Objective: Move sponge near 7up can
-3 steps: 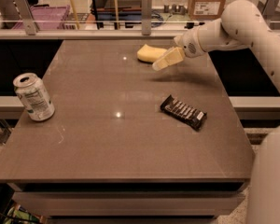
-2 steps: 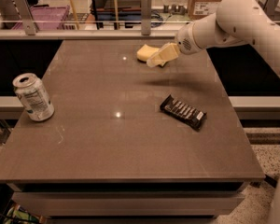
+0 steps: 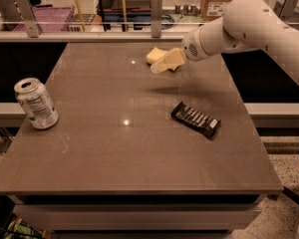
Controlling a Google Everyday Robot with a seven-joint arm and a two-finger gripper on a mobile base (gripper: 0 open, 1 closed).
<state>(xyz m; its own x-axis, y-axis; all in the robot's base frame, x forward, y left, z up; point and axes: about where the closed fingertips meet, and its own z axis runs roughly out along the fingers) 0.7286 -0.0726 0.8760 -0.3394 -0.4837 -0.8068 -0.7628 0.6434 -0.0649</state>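
The pale yellow sponge [image 3: 153,55] lies at the far middle of the brown table [image 3: 114,153]. My gripper [image 3: 165,63] reaches in from the right on the white arm [image 3: 239,24] and sits right at the sponge's near right side, partly covering it. The 7up can [image 3: 36,103] stands upright near the table's left edge, far from the sponge and the gripper.
A flat black snack wrapper [image 3: 196,119] lies right of the table's middle. A rail with metal posts [image 3: 156,6] runs behind the far edge. A cardboard box [image 3: 218,1] and a purple crate [image 3: 45,16] stand beyond it.
My arm has moved left along the far edge, bringing the gripper from beside the sponge to overlapping it. The sponge, can and wrapper have not moved.
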